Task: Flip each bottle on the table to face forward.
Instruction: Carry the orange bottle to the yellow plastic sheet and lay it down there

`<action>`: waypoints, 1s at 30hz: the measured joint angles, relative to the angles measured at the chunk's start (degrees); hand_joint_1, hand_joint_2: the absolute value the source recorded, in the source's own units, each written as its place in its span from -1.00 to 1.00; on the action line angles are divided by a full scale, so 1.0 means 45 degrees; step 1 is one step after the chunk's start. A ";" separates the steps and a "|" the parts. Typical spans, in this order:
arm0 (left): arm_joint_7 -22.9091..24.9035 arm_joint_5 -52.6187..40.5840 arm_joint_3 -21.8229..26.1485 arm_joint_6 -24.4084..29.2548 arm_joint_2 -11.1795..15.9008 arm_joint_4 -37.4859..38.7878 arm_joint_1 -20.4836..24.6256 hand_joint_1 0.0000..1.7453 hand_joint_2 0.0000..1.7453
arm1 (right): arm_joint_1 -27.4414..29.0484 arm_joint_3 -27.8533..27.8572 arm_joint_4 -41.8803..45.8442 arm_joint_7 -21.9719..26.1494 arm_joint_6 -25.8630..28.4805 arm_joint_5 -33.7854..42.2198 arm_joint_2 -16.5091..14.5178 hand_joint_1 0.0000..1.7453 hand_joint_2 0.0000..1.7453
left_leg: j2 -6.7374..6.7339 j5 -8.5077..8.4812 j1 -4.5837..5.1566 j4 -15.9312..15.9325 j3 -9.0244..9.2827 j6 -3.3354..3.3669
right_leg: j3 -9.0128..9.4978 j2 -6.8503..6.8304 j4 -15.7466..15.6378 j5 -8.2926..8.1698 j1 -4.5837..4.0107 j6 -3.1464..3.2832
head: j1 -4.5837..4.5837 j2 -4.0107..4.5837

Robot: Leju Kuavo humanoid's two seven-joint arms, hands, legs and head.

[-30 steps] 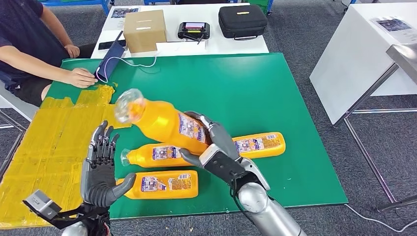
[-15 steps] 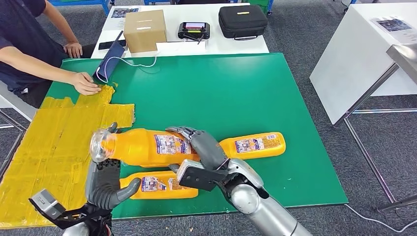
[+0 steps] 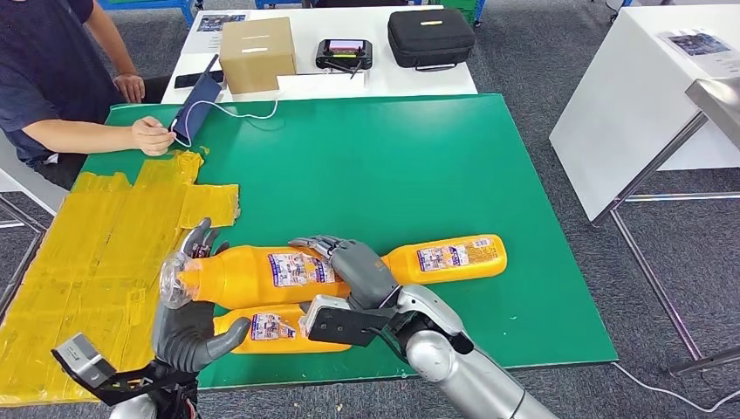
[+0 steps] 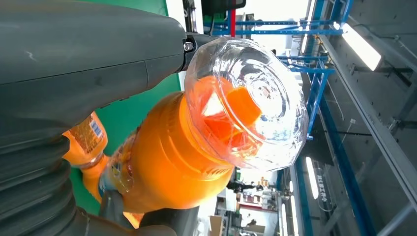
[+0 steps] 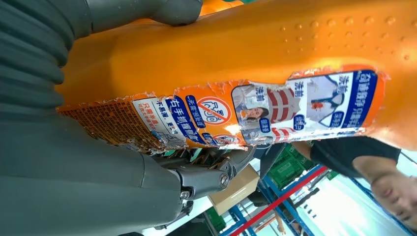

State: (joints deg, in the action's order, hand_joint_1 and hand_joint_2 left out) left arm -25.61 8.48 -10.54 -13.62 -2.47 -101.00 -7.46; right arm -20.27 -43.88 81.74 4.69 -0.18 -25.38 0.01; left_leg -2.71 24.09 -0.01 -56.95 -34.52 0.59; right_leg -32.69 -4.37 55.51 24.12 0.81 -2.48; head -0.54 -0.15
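right hand point(image 3: 353, 266) wraps the held bottle point(image 3: 262, 272) near its base, lying level near the table's point(image 3: 419, 166) front edge; left hand point(image 3: 188, 323) cups its clear cap end. best lowered slowly, label up, clear of front bottle point(image 3: 284, 330)

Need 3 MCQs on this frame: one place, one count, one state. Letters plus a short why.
1. Where does the cardboard box sit?
A. white table
B. green mat
C. floor
2. How many orange bottles are in the head view?
A. two
B. three
C. five
3. The held bottle is:
A. upright on the mat
B. lying untouched
C. gripped by the right hand, cap end at the left hand

Answers: 1 A, box stands beyond the green mat. 2 B, held one, near bottle, far bottle. 3 C, fingers wrap its body.
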 joint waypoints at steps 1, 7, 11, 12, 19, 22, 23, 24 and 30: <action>0.0038 0.0055 -0.0012 -0.0032 0.0000 0.0000 0.0001 -1.00 1.00 | -0.0015 -0.0015 -0.0029 0.0011 -0.0013 -0.0057 -0.0001 1.00 1.00 | 0.0000 0.0000 0.0000 0.0000 0.0000 0.0000 | 0.0000 0.0000 0.0000 0.0000 0.0000 0.0000 | 0.0001 0.0000; 0.0114 0.0457 -0.0050 -0.0051 0.0000 0.0000 -0.0010 -1.00 1.00 | -0.0129 -0.0290 -0.0170 0.0036 -0.0181 -0.0397 -0.0028 1.00 1.00 | 0.0000 0.0000 0.0000 0.0000 -0.0001 0.0000 | 0.0001 0.0000 0.0001 0.0000 -0.0001 0.0000 | 0.0000 0.0000; 0.0114 0.0765 -0.0041 -0.0062 -0.0005 0.0000 -0.0021 -1.00 1.00 | -0.0248 -0.0596 -0.0255 0.0040 -0.0296 -0.0487 -0.0096 1.00 1.00 | 0.0000 0.0000 -0.0001 0.0000 -0.0003 0.0000 | -0.0002 0.0000 0.0001 0.0001 -0.0001 0.0000 | 0.0000 0.0000; 0.0114 0.0796 -0.0036 -0.0062 -0.0005 0.0000 -0.0024 -1.00 1.00 | -0.0276 -0.0663 -0.0278 0.0040 -0.0313 -0.0502 -0.0108 1.00 1.00 | 0.0001 0.0000 -0.0001 0.0000 -0.0004 0.0000 | -0.0003 -0.0001 0.0001 0.0001 -0.0001 0.0000 | 0.0000 0.0000; 0.0114 0.1212 0.0017 -0.0228 -0.0013 0.0000 -0.0042 -1.00 1.00 | -0.0437 -0.0974 -0.0440 0.0040 -0.0373 -0.0537 -0.0128 1.00 1.00 | 0.0002 0.0000 0.0000 0.0000 -0.0007 0.0000 | -0.0003 -0.0001 0.0000 0.0000 0.0000 0.0000 | -0.0001 0.0000; 0.0129 0.1629 0.0053 -0.0452 -0.0038 0.0002 -0.0045 -0.81 1.00 | -0.0494 -0.1121 -0.0566 0.0050 -0.0454 -0.0511 -0.0131 1.00 1.00 | 0.0002 0.0000 0.0000 0.0000 -0.0007 0.0000 | -0.0004 0.0000 0.0001 0.0000 0.0000 0.0000 | 0.0000 0.0000; 0.0154 0.1919 0.0062 -0.0665 -0.0045 0.0011 -0.0044 -0.31 1.00 | -0.0529 -0.1190 -0.0637 0.0070 -0.0494 -0.0488 -0.0141 1.00 1.00 | 0.0001 0.0000 0.0000 0.0000 -0.0008 0.0000 | -0.0004 0.0000 0.0001 0.0000 -0.0001 0.0000 | 0.0001 0.0000; 0.0187 0.2286 0.0067 -0.0942 -0.0047 0.0025 -0.0044 0.19 1.00 | -0.0573 -0.1263 -0.0720 0.0101 -0.0538 -0.0458 -0.0159 1.00 1.00 | 0.0000 0.0000 0.0000 0.0000 -0.0008 0.0000 | -0.0005 0.0001 0.0001 0.0000 -0.0001 0.0000 | 0.0000 0.0000; 0.0285 0.3623 0.0147 -0.2007 -0.0049 0.0147 -0.0054 1.00 1.00 | -0.0799 -0.1576 -0.1219 0.0224 -0.0643 -0.0329 -0.0302 1.00 1.00 | 0.0002 -0.0001 -0.0001 0.0000 -0.0010 0.0000 | -0.0009 -0.0001 0.0001 0.0000 -0.0002 0.0000 | 0.0001 0.0000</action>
State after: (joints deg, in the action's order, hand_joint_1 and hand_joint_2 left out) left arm -24.32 24.79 -9.88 -22.65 -2.69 -100.34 -7.70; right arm -23.86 -50.98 76.25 5.70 -3.08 -26.86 -1.35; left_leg -2.70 24.08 -0.02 -56.95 -34.56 0.59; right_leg -32.74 -4.37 55.51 24.13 0.80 -2.48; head -0.53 -0.15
